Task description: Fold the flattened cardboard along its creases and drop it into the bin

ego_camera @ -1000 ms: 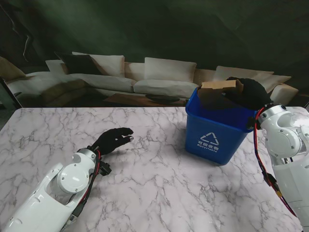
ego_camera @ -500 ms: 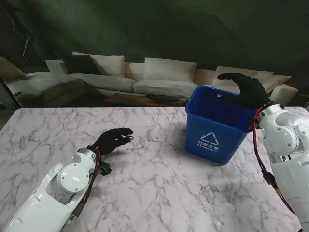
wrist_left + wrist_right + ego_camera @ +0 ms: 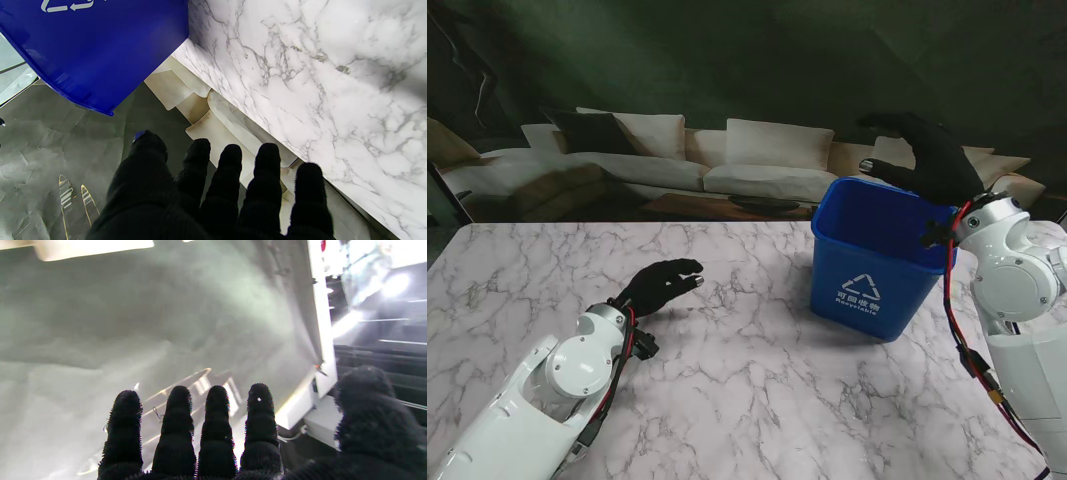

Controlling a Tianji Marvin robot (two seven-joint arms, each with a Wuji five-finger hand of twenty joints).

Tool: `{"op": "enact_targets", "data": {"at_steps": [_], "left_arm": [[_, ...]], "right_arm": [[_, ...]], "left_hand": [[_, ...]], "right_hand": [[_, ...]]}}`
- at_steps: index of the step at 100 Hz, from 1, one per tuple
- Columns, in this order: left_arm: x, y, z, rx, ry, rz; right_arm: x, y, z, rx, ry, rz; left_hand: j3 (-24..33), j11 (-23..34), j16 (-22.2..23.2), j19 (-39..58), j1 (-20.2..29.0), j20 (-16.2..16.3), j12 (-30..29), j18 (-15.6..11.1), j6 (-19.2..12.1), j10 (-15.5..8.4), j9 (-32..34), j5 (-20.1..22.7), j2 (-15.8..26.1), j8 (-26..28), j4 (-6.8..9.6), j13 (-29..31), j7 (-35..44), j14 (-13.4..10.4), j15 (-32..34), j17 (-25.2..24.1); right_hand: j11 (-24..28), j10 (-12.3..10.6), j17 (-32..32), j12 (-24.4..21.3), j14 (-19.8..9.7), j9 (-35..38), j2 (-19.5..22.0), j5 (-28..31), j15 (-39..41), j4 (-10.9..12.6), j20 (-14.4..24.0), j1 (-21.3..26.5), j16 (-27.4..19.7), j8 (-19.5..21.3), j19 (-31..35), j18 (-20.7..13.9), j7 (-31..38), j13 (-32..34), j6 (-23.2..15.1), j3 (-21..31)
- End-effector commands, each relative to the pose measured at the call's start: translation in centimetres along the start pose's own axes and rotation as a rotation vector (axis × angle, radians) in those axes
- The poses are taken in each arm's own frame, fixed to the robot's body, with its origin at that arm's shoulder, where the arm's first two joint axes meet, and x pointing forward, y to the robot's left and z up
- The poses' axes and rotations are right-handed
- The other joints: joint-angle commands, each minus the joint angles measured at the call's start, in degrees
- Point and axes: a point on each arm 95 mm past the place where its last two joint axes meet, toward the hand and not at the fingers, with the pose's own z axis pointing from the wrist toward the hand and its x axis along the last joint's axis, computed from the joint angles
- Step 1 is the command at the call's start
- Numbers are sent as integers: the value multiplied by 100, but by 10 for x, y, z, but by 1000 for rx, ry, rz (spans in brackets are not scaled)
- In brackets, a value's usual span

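The right hand (image 3: 925, 152) hangs in the air over the far right rim of the blue bin (image 3: 867, 270), fingers spread and stretched out, holding nothing and touching nothing. Its wrist view shows the same: four black-gloved fingers (image 3: 217, 426) apart and straight, the thumb off to one side, with only the pale backdrop and the bright room beyond them.

The cardboard cannot be seen anywhere on the table or in either hand; the bin's inside is dark blue from the stand's view, and whatever lies at its bottom is hidden by the near wall.

The left hand (image 3: 659, 287) sits low over the marble table (image 3: 757, 380) on the left, well apart from the bin, its fingers loosely extended toward the right and empty. In its wrist view the fingers (image 3: 230, 180) are slightly parted, with the bin's side (image 3: 96, 50) ahead of them.
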Motion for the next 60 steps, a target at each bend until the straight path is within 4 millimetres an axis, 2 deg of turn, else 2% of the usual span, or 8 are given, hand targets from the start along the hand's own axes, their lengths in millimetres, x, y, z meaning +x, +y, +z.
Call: {"op": "enact_targets", "data": {"at_steps": [1, 16, 28, 30, 34, 47, 60], "left_arm": [[9, -2, 2, 4, 24, -5], [12, 0, 2, 36, 43, -20], [15, 3, 2, 63, 60, -31], [15, 4, 2, 65, 62, -31], [16, 4, 2, 69, 66, -33], [18, 8, 0, 71, 74, -41], [17, 14, -3, 70, 79, -54]], "right_arm": [[22, -7, 5, 19, 60, 15], [53, -34, 9, 72, 131, 102], [75, -70, 11, 122, 159, 202], [79, -76, 11, 131, 160, 220], [85, -90, 11, 145, 162, 257], [96, -131, 10, 192, 155, 341], [97, -168, 6, 252, 133, 358]], "left_hand": [[5, -145, -62, -193, 0, 18, -51, 9, 39, 34, -189, 118, 310, 35, 112, -228, -17, -50, -163, -89], [8, -210, -112, -273, 0, -4, -98, -30, 50, 29, -317, 115, 346, 46, 108, -341, -9, -81, -239, -103], [1, -203, -137, -287, -18, 6, -102, -64, 68, 19, -333, 112, 388, 73, 104, -419, 12, -100, -273, -89], [3, -195, -138, -281, -11, 13, -98, -65, 68, 14, -324, 111, 382, 77, 105, -419, 15, -98, -271, -83], [3, -181, -137, -265, -11, 31, -88, -65, 72, 10, -314, 113, 392, 91, 104, -417, 27, -94, -264, -77], [-3, -142, -124, -212, -20, 87, -55, -78, 76, 2, -276, 117, 410, 119, 104, -405, 46, -94, -234, -69], [4, -99, -112, -170, -11, 129, -20, -67, 72, -21, -205, 132, 411, 138, 107, -382, 63, -98, -209, -66]], "right_hand": [[-9, -67, 23, -17, -170, 143, 236, 1, 17, 232, 39, 327, -7, -27, 110, 49, -62, 124, 53, -328], [4, 130, 66, -6, -114, 142, 364, -24, 18, 261, 37, 398, 2, -30, 127, 79, -115, 152, 167, -421], [31, 180, 92, 6, -64, 173, 458, -19, 21, 274, 34, 489, 4, -32, 165, 94, -156, 172, 209, -480], [5, 188, 77, -7, -45, 164, 527, 3, 22, 301, -10, 624, 7, -22, 210, 102, -247, 173, 225, -746], [2, 197, 77, -8, -30, 156, 556, -6, 21, 314, -29, 668, 7, -12, 221, 104, -272, 171, 253, -837], [8, 219, 60, -3, -9, 131, 611, -35, 18, 328, -46, 685, 7, 2, 216, 120, -279, 161, 295, -872], [2, 285, 48, -2, 22, 46, 696, -110, 7, 334, -60, 698, 4, 4, 218, 121, -322, 128, 379, -919]]}}
